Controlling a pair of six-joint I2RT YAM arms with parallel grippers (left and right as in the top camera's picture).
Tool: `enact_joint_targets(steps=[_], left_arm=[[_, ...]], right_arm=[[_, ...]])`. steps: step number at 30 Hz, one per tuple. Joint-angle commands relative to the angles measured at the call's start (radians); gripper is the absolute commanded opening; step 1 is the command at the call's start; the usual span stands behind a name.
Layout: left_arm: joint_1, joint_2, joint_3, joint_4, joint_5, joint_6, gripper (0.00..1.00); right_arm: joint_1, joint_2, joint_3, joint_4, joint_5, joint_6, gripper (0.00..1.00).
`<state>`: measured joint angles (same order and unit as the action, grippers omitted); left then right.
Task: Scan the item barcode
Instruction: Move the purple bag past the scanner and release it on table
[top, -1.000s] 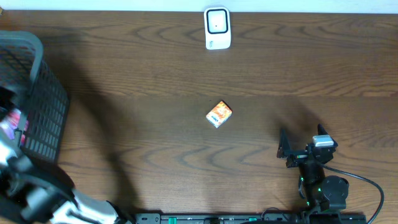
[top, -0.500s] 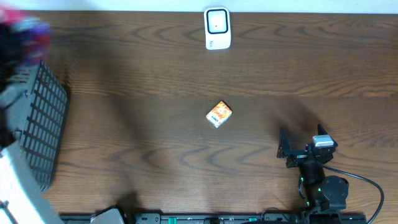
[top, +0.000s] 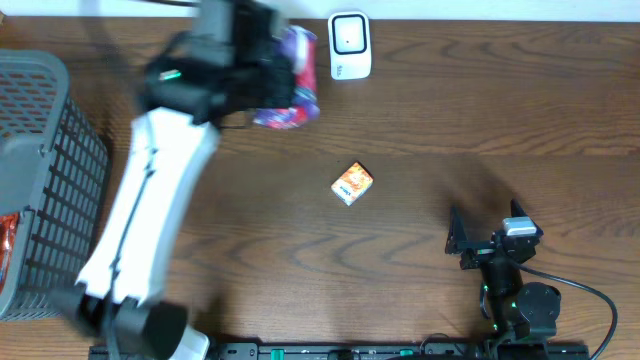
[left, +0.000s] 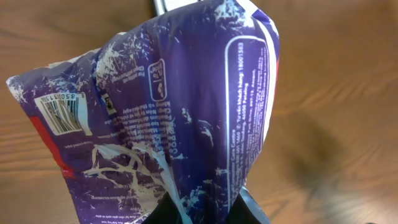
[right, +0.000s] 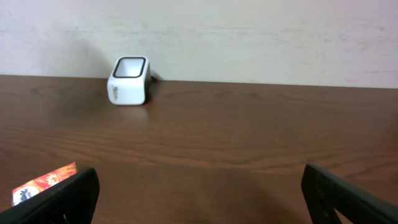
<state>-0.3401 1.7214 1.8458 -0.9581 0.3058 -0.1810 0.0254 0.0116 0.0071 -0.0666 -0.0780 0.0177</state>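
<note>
My left gripper (top: 272, 82) is shut on a crinkled purple snack bag (top: 292, 78), held above the table just left of the white scanner (top: 349, 45). In the left wrist view the bag (left: 180, 118) fills the frame, pinched at its lower end by my gripper (left: 205, 216), with a white barcode label (left: 61, 113) at its left edge. My right gripper (top: 490, 235) rests open at the front right with nothing between its fingers (right: 62, 199). Its camera faces the scanner (right: 129, 81).
A small orange box (top: 352, 183) lies in the middle of the table and shows at the lower left of the right wrist view (right: 43, 183). A grey mesh basket (top: 40, 180) stands at the left edge with something red (top: 8, 235) inside.
The left arm has swung out of the basket and across to the back of the table, carrying the purple bag to beside the scanner. The right arm has not moved.
</note>
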Motion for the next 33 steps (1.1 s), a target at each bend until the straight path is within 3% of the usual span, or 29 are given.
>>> enact_joint_targets(steps=[1, 5, 9, 12, 14, 15, 25, 33], left_arm=[[-0.076, 0.110, -0.004, 0.006, -0.073, 0.031, 0.07], [-0.138, 0.237, -0.004, -0.013, -0.189, 0.031, 0.07], [-0.167, 0.338, -0.004, -0.037, -0.202, 0.030, 0.07], [-0.174, 0.386, -0.004, -0.048, -0.203, 0.031, 0.60], [-0.171, 0.391, -0.003, -0.047, -0.217, 0.031, 0.79], [-0.167, 0.387, 0.000, -0.048, -0.238, 0.031, 0.82], [-0.025, 0.186, 0.141, -0.086, -0.444, 0.031, 0.95], [0.302, -0.071, 0.163, -0.005, -0.649, 0.030, 0.95]], right_arm=[[-0.005, -0.006, -0.002, -0.004, 0.001, 0.011, 0.99], [-0.004, -0.006, -0.002, -0.004, 0.001, 0.011, 0.99], [-0.005, -0.006, -0.002, -0.004, 0.001, 0.011, 0.99], [-0.005, -0.006, -0.002, -0.004, 0.001, 0.011, 0.99], [-0.004, -0.006, -0.002, -0.004, 0.001, 0.011, 0.99], [-0.005, -0.006, -0.002, -0.004, 0.001, 0.011, 0.99], [-0.005, -0.006, -0.002, -0.004, 0.001, 0.011, 0.99], [-0.004, -0.006, -0.002, -0.004, 0.001, 0.011, 0.99]])
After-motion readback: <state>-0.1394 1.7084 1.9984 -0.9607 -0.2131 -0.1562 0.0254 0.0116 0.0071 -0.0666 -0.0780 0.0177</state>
